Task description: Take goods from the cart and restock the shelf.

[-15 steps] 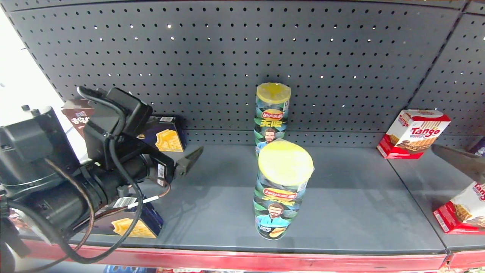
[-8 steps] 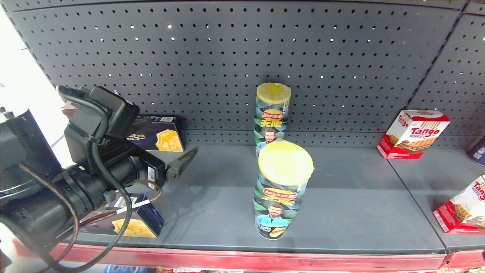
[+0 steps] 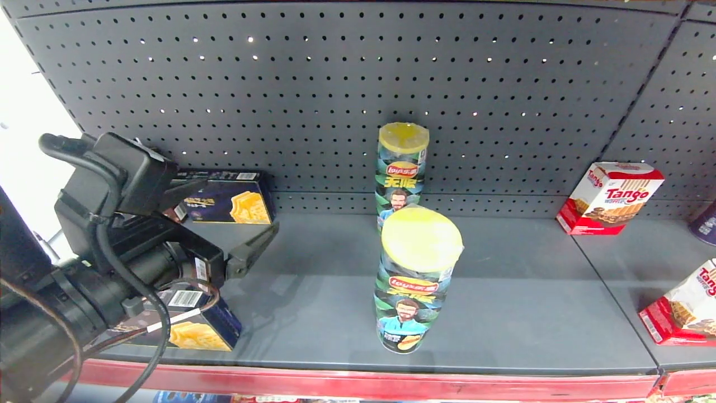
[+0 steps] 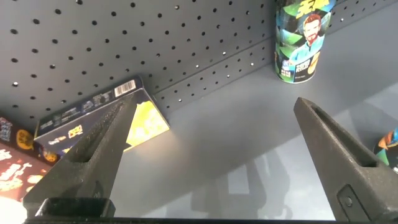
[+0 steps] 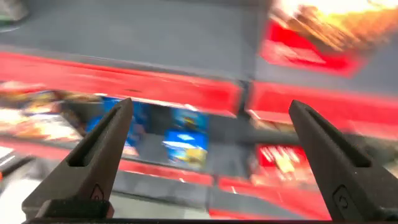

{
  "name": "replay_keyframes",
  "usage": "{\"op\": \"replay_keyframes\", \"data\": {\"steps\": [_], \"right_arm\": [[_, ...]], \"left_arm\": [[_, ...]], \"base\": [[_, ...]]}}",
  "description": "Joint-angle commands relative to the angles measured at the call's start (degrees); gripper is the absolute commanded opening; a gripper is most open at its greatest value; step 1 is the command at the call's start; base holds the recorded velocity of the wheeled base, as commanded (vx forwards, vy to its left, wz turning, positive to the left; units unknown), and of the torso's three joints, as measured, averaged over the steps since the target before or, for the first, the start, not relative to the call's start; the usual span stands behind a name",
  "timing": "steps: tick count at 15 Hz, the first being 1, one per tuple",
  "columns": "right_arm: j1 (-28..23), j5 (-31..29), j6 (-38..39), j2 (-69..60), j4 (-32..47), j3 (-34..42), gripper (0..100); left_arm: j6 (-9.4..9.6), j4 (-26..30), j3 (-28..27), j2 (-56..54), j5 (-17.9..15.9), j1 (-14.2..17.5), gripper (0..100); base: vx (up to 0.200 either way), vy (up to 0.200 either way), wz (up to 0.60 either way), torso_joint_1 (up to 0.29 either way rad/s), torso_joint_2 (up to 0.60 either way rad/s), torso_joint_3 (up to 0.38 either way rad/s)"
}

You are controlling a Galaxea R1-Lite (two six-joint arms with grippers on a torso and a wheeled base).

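My left arm lies low and near level over the left end of the shelf [image 3: 531, 302], and my left gripper [image 3: 243, 202] is spread wide with nothing between its two dark, wedge-shaped fingers [image 4: 323, 137]. It hangs above bare grey metal, between two flat blue boxes. The rear box [image 3: 235, 197] lies against the pegboard [image 3: 335, 84], and the near box [image 3: 198, 330] sits at the red front strip [image 3: 391, 383], partly under my wrist. Both are glossy card with a yellow picture on the face. Well apart from the gripper, mid-shelf, two tall round cans stand upright in a line from front to back. The front can [image 3: 417, 280] is close to the strip and the back can [image 3: 401, 168] is close to the pegboard. Each has a pale yellow plastic lid and a green-and-blue printed wrap. Further right, a red-and-white carton [image 3: 612, 196] stands upright near the back, and another carton [image 3: 682, 313] stands at the front right. My right gripper [image 5: 209, 104] is also spread wide and empty, facing blurred red shelf edges with blue packets [image 5: 183, 146] below them.
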Motion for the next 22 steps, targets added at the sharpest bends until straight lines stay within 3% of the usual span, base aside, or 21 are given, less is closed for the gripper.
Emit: {"op": "replay_keyframes", "data": {"steps": [1, 3, 8, 15, 17, 19, 21, 22], "right_arm": [[-3.9, -0.5, 0.9, -1.0, 0.5, 0.1, 100], [-2.0, 0.0, 0.9, -2.2, 0.5, 0.1, 100], [-3.2, 0.3, 0.9, -6.1, 0.4, 0.1, 100], [-3.2, 0.0, 1.0, -6.1, 0.1, 0.2, 100], [-3.2, 0.0, 1.0, -6.1, 0.1, 0.2, 100], [-3.2, 0.0, 1.0, -6.1, 0.1, 0.2, 100], [-3.2, 0.0, 1.0, -6.1, 0.1, 0.2, 100], [-3.3, 0.0, 1.0, -6.1, 0.1, 0.2, 100]], "left_arm": [[-0.01, 0.0, 0.7, -1.3, -0.1, 0.1, 100], [-0.01, 0.0, 0.6, -1.6, -0.1, 0.1, 100], [-0.01, 0.1, 0.7, -2.4, 0.0, -0.2, 100], [-0.09, 4.0, 2.7, -13.9, 0.4, 0.0, 100], [-0.01, 4.2, 6.8, -21.8, 0.5, -0.2, 100], [0.26, 4.2, 14.2, -29.0, 0.2, -0.6, 100], [0.35, 4.4, 24.9, -40.4, 0.1, -0.6, 100], [0.17, 7.5, 28.0, -47.1, 0.4, -0.1, 100]], "base": [[0.000, 0.000, 0.00, 0.000, 0.00, 0.000], [0.000, 0.000, 0.00, 0.000, 0.00, 0.000], [0.000, 0.000, 0.00, 0.000, 0.00, 0.000], [0.000, 0.000, 0.00, 0.000, 0.00, 0.000], [0.000, 0.000, 0.00, 0.000, 0.00, 0.000], [0.000, 0.000, 0.00, 0.000, 0.00, 0.000], [0.000, 0.000, 0.00, 0.000, 0.00, 0.000], [0.000, 0.000, 0.00, 0.000, 0.00, 0.000]]}}
